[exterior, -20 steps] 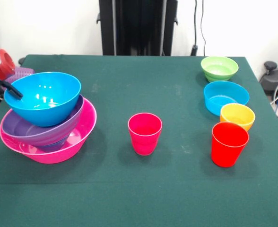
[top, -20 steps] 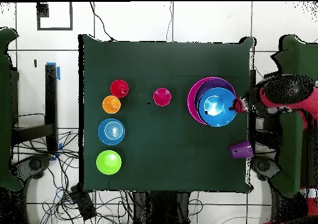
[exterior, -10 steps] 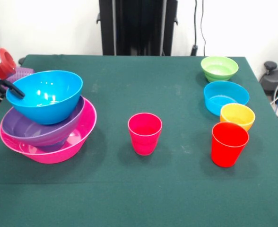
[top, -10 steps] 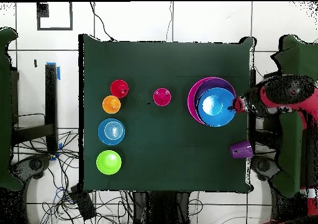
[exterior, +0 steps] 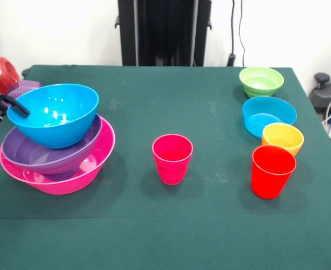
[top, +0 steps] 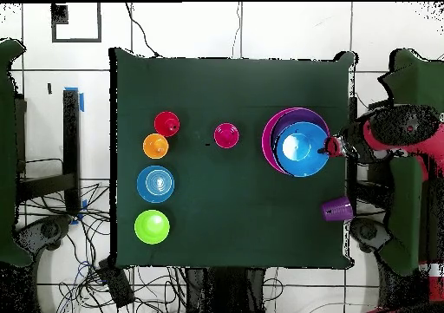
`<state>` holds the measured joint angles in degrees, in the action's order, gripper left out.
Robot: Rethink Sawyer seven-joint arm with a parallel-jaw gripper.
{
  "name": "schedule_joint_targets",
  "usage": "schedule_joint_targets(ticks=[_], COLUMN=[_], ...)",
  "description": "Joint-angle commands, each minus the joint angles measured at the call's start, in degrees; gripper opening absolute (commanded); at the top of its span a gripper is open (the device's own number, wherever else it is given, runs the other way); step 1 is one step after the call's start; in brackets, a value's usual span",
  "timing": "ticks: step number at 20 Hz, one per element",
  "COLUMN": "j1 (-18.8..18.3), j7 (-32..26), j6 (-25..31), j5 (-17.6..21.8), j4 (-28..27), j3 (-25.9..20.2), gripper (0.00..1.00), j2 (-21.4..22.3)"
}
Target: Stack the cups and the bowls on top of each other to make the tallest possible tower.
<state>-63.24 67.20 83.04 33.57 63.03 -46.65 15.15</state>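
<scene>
While looking at the black gripper [exterior: 16, 106] at the left rim of the large glossy blue plastic bowl [exterior: 53, 115], cannot tell whether open or clamped: far side hidden by the bowl's wall. Sits touching that rim in the overhead view as well [top: 330, 145].

Tower so far at the left of the green table [exterior: 154, 225]: huge pink plastic bowl [exterior: 92, 160] as base, large purple bowl [exterior: 36, 157] nested in it, blue bowl uppermost and riding high.

Well apart on the cloth:
- magenta-pink tapered cup [exterior: 172, 159] alone mid-table
- red cup [exterior: 273, 171], small orange bowl [exterior: 282, 136], cyan bowl [exterior: 268, 115] and green bowl [exterior: 260, 80] in a row at the right
- translucent purple cup [top: 336, 209] near the table edge beside the arm

Likely light, stiff and slick, being thin glossy plastic; prone to slide or tip if nudged. Best taken by pinching the thin rim wall, one side inside, one outside; for cups, across the upper wall near the lip
</scene>
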Motion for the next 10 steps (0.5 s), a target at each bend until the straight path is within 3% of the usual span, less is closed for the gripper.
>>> schedule_joint_targets(ticks=[1,10], j1=[2.79,2.93], j7=[-13.25,-14.78], j6=[-2.96,-2.59], j5=[1.02,2.23], j4=[0.64,-0.12], j3=[0.00,0.38], gripper=[0.00,0.00], j2=[-0.43,-0.23])
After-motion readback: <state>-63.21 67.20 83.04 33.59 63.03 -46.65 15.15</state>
